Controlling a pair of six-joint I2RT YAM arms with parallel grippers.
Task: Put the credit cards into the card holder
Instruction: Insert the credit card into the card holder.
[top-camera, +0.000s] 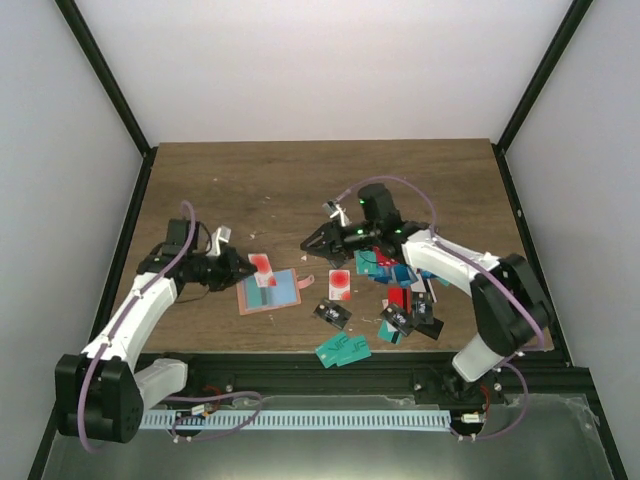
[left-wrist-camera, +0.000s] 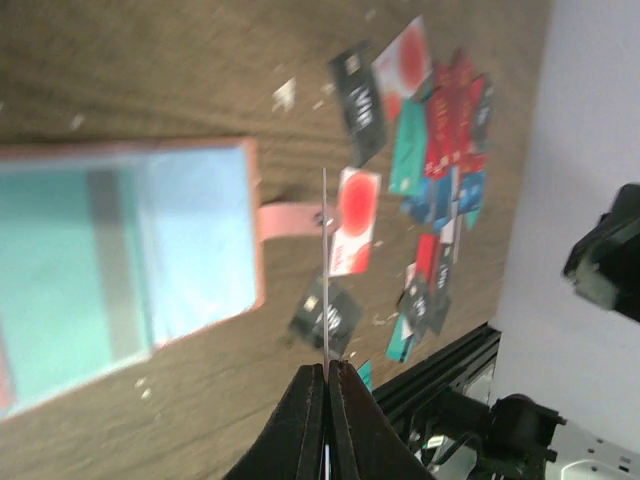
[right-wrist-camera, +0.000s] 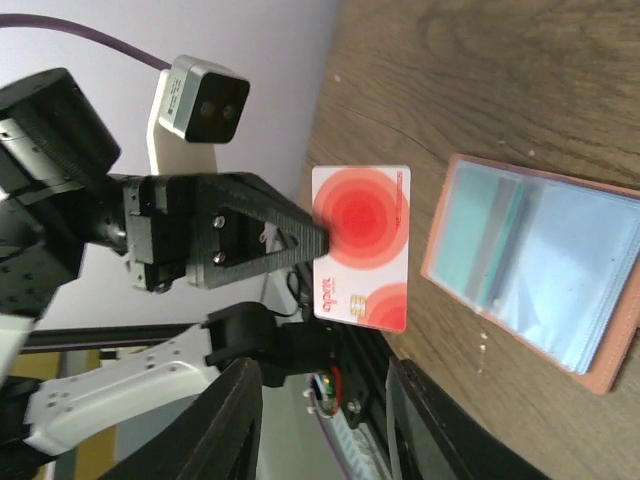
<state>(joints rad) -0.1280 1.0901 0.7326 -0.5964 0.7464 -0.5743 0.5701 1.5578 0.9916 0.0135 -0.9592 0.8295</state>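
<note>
While the left fingers (left-wrist-camera: 303, 425) grip the long edge of a white-and-red plastic card (right-wrist-camera: 362, 245), probably light, stiff and slippery, the right fingers (right-wrist-camera: 235, 420) stand open, empty.

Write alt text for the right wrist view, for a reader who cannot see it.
The left gripper pinches a red-and-white card by one edge, over the wooden table. Beside it the card holder lies open, a teal card in one clear pocket. The right gripper, open, frames the bottom.
</note>
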